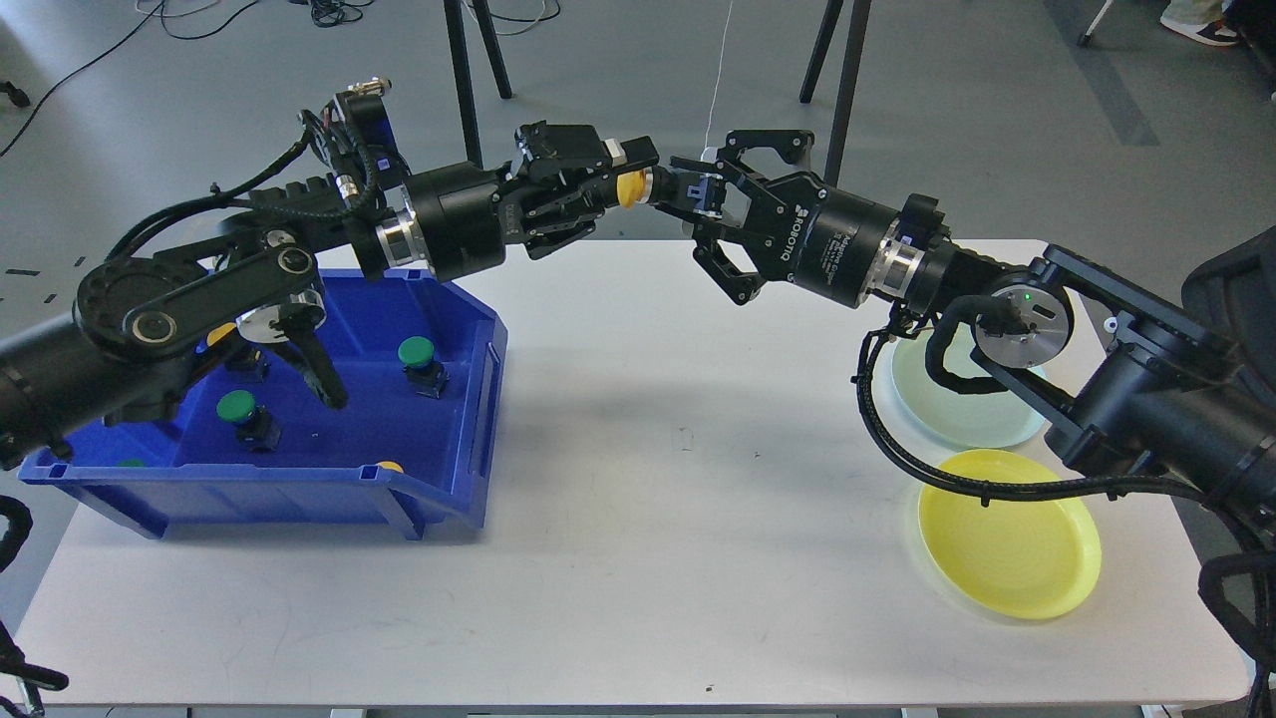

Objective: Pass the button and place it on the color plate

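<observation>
My left gripper (623, 178) is shut on a yellow-capped button (629, 189) and holds it level, high above the table's back edge, with its black and blue body (695, 193) pointing right. My right gripper (698, 199) is open, with one finger above that body and one below, narrowly spaced; I cannot tell whether they touch it. A yellow plate (1009, 546) lies at the front right of the table. A pale green plate (957, 404) lies behind it, partly hidden by my right arm.
A blue bin (469, 429) stands at the table's left, under my left arm. It holds green buttons (416, 351) (236, 406) and another yellow one (389, 466) at its front wall. Black stand legs (847, 70) rise behind the table.
</observation>
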Controlling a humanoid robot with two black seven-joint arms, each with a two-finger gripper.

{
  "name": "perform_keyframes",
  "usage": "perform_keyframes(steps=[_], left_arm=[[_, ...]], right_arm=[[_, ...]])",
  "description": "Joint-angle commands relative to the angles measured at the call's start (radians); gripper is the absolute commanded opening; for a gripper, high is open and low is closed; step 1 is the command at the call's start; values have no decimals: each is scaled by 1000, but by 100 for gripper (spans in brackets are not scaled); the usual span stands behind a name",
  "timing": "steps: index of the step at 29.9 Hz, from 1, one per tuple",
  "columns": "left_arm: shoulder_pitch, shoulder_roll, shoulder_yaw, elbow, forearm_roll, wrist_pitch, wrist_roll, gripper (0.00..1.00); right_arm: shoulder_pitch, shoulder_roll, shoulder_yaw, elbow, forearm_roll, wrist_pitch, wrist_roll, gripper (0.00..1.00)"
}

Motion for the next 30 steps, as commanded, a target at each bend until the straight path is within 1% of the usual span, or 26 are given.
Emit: perform_keyframes(steps=[1,4,7,10,12,14,16,17,19,21,23,25,27,28,30], left_arm=[[3,-4,-25,4,-4,1,0,87],[21,-4,-48,7,-7,1,0,94],[39,-2,-74,7,-31,1,0,97],[79,18,-111,4,-35,1,0,98],[95,50,-119,-10,-19,1,0,98],[95,110,-119,-22,43,1,0,98],[93,163,-119,-48,149,1,0,98],[90,189,-118,-63,204,1,0,98],[85,261,-111,-97,312,1,0,98],[78,352,-96,-131,416,1,0,98],[55,421,-43,-134,551,1,0,97],[13,431,31,-103,701,1,0,97],[-5,429,98,-38,844,1,0,97],[-7,428,122,-4,899,1,0,97],[-2,421,154,62,990,1,0,97]], right_arm=[[-27,-31,9,13,0,0,-1,1],[-74,-98,47,35,3,0,1,1],[-166,-207,112,90,-20,-1,2,1],[-249,-386,153,188,-191,-123,7,1],[-315,-523,156,298,-354,-241,15,1],[-390,-655,153,419,-518,-364,18,1],[-459,-748,146,488,-668,-462,21,1],[-492,-776,144,502,-733,-496,21,1],[-550,-804,136,507,-851,-538,19,1],[-585,-807,116,501,-951,-544,19,1],[-598,-803,78,490,-1035,-547,12,1],[-599,-787,31,467,-1074,-549,10,2],[-599,-757,-11,443,-1080,-547,9,6],[-598,-741,-29,431,-1082,-547,7,6],[-595,-717,-55,415,-1082,-547,6,11]])
